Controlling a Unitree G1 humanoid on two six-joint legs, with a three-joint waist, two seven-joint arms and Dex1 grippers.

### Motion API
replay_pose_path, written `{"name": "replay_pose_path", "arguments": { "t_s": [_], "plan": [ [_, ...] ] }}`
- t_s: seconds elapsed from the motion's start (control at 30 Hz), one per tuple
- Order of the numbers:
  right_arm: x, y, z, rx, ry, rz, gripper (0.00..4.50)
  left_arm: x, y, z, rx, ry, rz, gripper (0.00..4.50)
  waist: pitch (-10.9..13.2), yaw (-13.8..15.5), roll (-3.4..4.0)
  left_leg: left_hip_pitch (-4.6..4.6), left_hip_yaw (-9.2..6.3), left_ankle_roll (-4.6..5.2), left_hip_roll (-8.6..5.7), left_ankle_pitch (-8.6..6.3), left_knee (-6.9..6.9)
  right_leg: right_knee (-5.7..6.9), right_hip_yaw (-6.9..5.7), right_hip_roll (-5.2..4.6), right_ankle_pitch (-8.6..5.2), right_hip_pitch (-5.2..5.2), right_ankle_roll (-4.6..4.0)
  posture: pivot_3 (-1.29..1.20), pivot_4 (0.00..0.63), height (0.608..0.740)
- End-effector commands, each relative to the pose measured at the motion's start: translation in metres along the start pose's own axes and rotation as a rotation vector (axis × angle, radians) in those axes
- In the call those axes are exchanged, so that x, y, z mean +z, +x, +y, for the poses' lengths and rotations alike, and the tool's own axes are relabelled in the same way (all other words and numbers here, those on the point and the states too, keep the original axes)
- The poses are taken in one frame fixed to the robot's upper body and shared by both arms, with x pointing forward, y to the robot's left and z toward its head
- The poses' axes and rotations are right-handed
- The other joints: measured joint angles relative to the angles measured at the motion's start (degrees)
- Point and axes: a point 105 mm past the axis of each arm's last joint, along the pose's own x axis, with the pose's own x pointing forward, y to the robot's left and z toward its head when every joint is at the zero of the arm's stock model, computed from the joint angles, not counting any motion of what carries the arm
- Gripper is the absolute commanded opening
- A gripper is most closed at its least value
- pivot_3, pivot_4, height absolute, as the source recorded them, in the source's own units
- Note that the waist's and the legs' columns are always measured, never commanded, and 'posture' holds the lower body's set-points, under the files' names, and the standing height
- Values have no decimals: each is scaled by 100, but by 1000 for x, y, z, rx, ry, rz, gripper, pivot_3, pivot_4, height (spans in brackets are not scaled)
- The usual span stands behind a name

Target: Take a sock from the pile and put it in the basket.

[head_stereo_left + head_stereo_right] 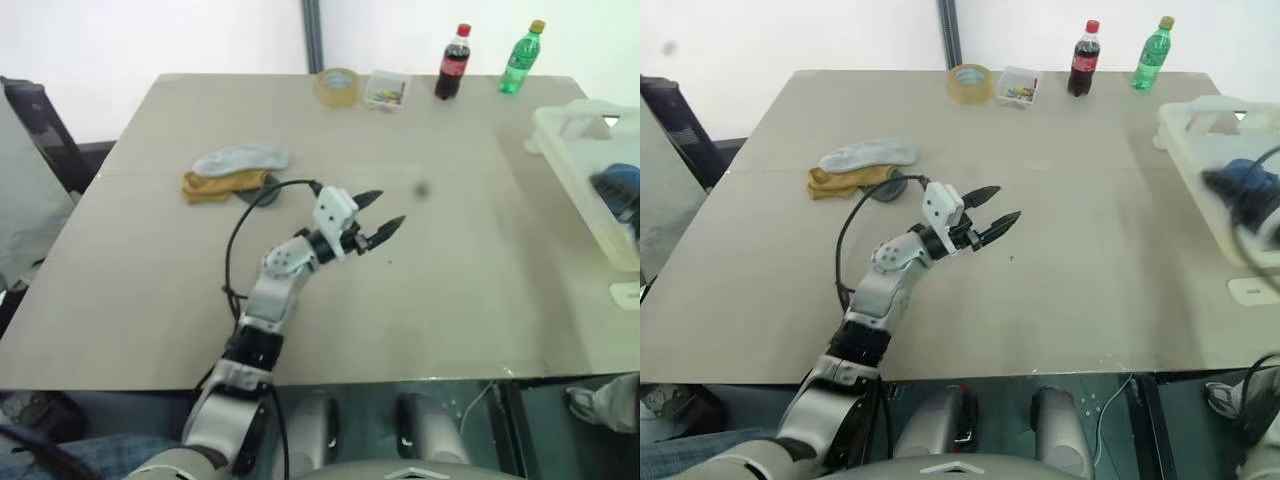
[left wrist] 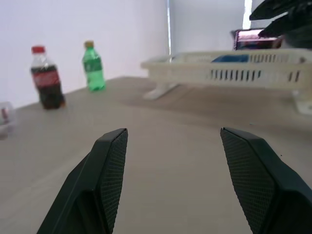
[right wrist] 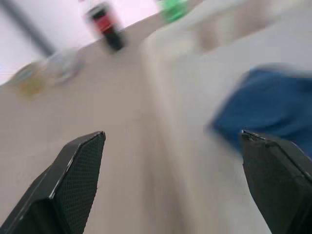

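Left eye view: the left gripper (image 1: 383,221), fingers spread and empty, hovers mid-frame; the pile (image 1: 233,171) lies upper left. Right eye view: the sock (image 1: 1240,188) sits inside the basket (image 1: 1188,133), right edge. Right wrist view: the right gripper (image 3: 175,185) is spread wide, holding nothing.

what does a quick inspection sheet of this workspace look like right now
surface: beige table, bare in the middle
job's things: blue sock lies in the cream basket at the table's right edge; pile of pale grey-blue, mustard and dark socks at far left
clutter: tape roll, small clear box, cola bottle, green bottle along the far edge
grippers: left hand open above the table centre, holding nothing; right hand open over the basket, holding nothing
cables: black cable loops along the left arm
surroundings: white wall, someone's shoe on the floor
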Motion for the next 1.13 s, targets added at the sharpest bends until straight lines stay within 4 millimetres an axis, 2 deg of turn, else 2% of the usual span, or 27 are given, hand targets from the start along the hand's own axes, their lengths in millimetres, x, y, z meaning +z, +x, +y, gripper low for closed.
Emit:
{"name": "replay_pose_path", "arguments": {
  "t_s": [0.03,0.13,0.2,0.27,0.33,0.43,0.57,0.73,0.97,1.13],
  "plan": [
    [-21,-10,29,178,-125,-58,4482,5,-27,9,102,40,57,3269,-1,32,7,-4,1,0,-6,0,2,-1,1,-5,2,-2,4,0,150,740],
    [-61,-18,32,305,-173,-21,4482,1,-65,27,278,64,147,3269,-2,41,6,-5,5,9,-10,-5,22,-2,6,-7,4,3,8,0,150,740],
    [-77,-24,27,356,-245,-16,4482,1,-85,34,362,58,191,3269,-2,33,6,2,2,13,-10,-9,26,-9,5,-7,5,14,10,0,150,740],
    [-81,-29,20,389,-281,-38,4482,3,-97,31,378,100,221,3269,0,25,8,7,6,14,-9,-9,35,-7,6,-8,4,17,10,0,150,740],
    [-92,-37,11,466,-345,16,4482,5,-118,20,402,72,233,3269,1,6,9,20,10,13,-9,-9,46,-7,9,-7,8,30,16,0,150,740],
    [-92,-46,4,555,-391,11,4482,2,-140,2,417,28,260,3269,3,-35,4,95,20,22,-6,-20,39,-18,19,-17,-8,100,-5,0,150,740],
    [-93,-52,-5,596,-400,65,4482,0,-157,-11,439,-34,277,3269,0,-27,9,94,19,19,6,-19,40,-12,16,-14,-7,94,-7,0,150,740],
    [-97,-59,-16,611,-410,134,4482,6,-175,-23,446,-69,267,3269,1,-14,7,89,24,18,7,-20,38,-14,19,-20,-8,85,-11,0,150,740],
    [-99,-62,-19,617,-426,159,4482,9,-186,-30,446,-104,272,3269,0,25,9,88,26,18,6,-21,36,-17,19,-24,-9,83,-11,0,150,740],
    [-101,-61,-16,625,-432,166,4482,8,-187,-33,417,-108,275,3269,1,50,8,86,27,18,6,-21,35,-17,18,-23,-10,76,-11,0,150,740]
  ]
}}
